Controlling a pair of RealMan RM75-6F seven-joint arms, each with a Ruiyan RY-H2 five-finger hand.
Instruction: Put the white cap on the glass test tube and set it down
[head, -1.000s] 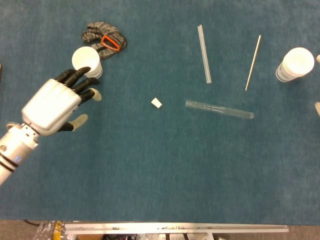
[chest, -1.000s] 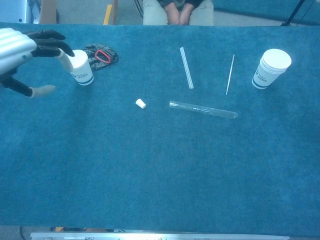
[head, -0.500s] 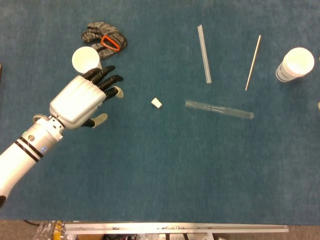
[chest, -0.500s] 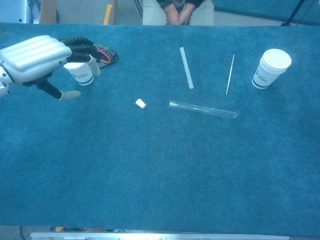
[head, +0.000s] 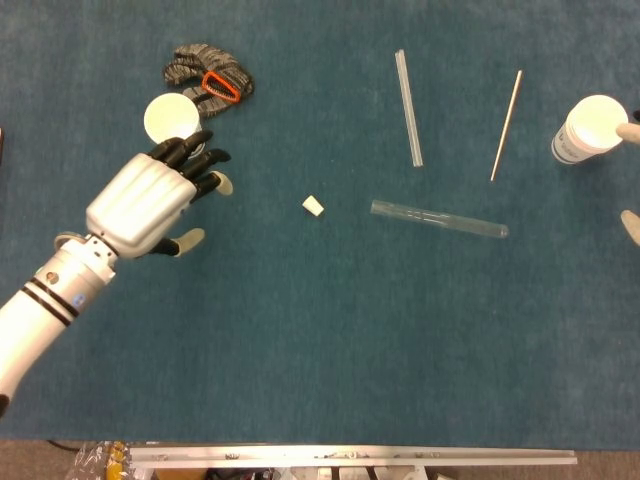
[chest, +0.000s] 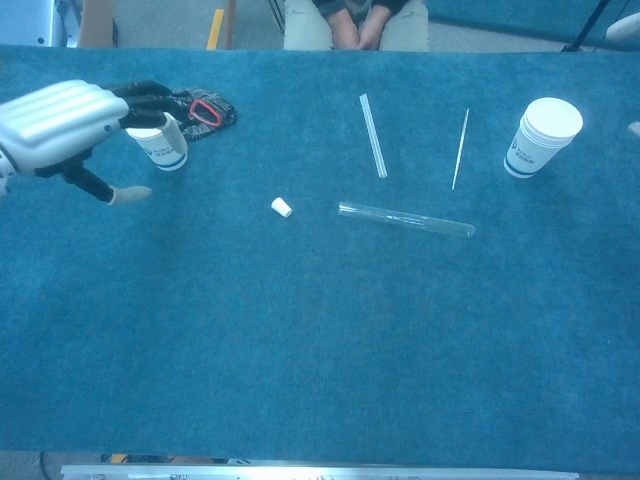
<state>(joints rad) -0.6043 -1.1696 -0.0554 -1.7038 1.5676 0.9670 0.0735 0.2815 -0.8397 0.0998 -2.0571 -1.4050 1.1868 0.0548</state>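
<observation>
The small white cap lies on the blue table a little left of centre, also seen in the chest view. The glass test tube lies flat to its right, uncapped. My left hand hovers well left of the cap, fingers spread and empty, and the chest view shows it beside a paper cup. Of my right hand only pale fingertips show at the right edge, set apart and holding nothing.
A white paper cup stands just beyond my left hand's fingers, with a grey glove and orange clip behind it. A clear rod and a wooden stick lie beyond the tube. Another cup stands far right.
My left hand swung right toward the cap, then drew back slightly to the left. The right hand's fingertips have come further into view at the right edge.
</observation>
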